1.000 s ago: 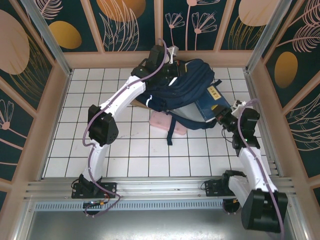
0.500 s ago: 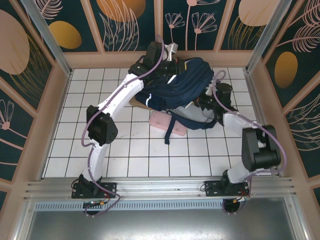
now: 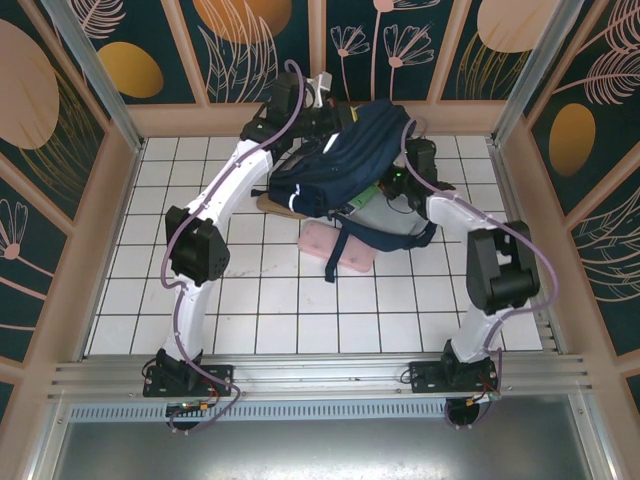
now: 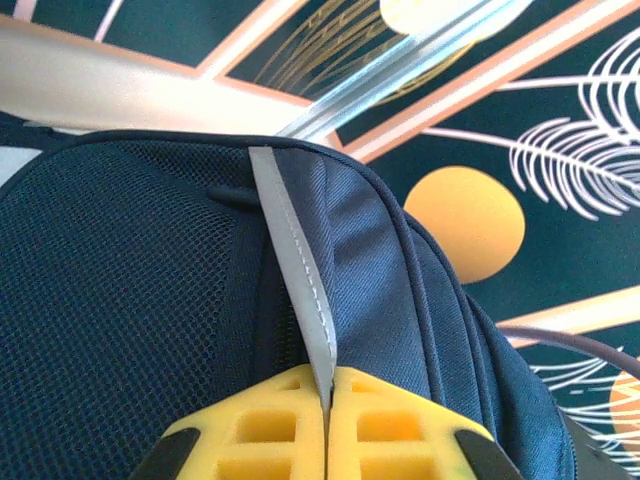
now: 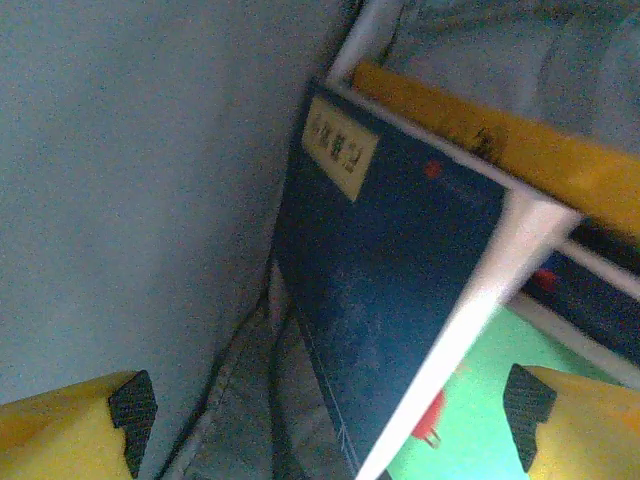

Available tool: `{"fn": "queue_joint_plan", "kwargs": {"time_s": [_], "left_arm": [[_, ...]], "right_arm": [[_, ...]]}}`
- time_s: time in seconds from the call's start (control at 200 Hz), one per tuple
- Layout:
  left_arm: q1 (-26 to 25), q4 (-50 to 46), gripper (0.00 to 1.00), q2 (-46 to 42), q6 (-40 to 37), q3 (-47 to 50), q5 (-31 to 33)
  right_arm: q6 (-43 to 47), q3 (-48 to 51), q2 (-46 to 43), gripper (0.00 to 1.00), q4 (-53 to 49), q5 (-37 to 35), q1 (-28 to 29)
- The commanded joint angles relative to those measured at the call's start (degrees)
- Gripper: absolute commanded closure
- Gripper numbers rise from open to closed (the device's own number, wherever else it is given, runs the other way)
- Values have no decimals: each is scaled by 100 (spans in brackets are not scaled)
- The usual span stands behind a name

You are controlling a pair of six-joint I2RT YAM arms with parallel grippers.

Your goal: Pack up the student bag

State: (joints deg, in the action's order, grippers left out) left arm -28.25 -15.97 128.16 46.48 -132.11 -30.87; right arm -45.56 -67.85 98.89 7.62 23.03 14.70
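Note:
The student bag point(image 3: 345, 160), a large navy backpack, hangs lifted at the back of the table with its mouth facing right. My left gripper point(image 3: 330, 112) holds its top. In the left wrist view that left gripper point(image 4: 328, 400) is shut on the bag's grey stripe point(image 4: 295, 260). My right gripper point(image 3: 393, 188) reaches into the bag's mouth. From the right wrist, the right gripper point(image 5: 325, 425) stands open inside the bag. A blue book point(image 5: 390, 270) with a white edge leans on the grey lining point(image 5: 130, 180) just ahead, beside a yellow book point(image 5: 520, 150) and a green one point(image 5: 480, 410).
A pink case point(image 3: 338, 248) lies on the white tiles under the bag, with a dark strap point(image 3: 335, 262) dangling over it. A brown flat item point(image 3: 268, 204) sticks out at the bag's left. Wooden walls close in the table at the back and sides.
My right arm swung from the table's right side into the bag's mouth with the blue book, and its jaws have opened. My left arm raised the bag higher and toward the back.

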Motion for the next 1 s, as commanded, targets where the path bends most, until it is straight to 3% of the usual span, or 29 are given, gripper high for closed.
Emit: {"fn": "queue_joint_plan", "kwargs": {"time_s": [0.0, 0.35, 0.485, 0.771, 0.991], "left_arm": [[194, 1251, 100, -9, 281, -729, 196], [663, 2114, 100, 432, 1071, -1325, 445], [688, 2214, 100, 344, 953, -1391, 635], [1246, 2252, 100, 74, 1041, -1379, 1099], [1616, 1959, 100, -577, 472, -1268, 1611]], "right_arm": [[767, 245, -1024, 10, -959, -1147, -113], [909, 2235, -4302, 12, -1571, -2898, -177], [589, 3106, -5225, 16, -1306, -2651, -334], [415, 3437, -4003, 22, -482, -781, -346], [590, 3288, -3395, 23, -415, -755, -17]]}}
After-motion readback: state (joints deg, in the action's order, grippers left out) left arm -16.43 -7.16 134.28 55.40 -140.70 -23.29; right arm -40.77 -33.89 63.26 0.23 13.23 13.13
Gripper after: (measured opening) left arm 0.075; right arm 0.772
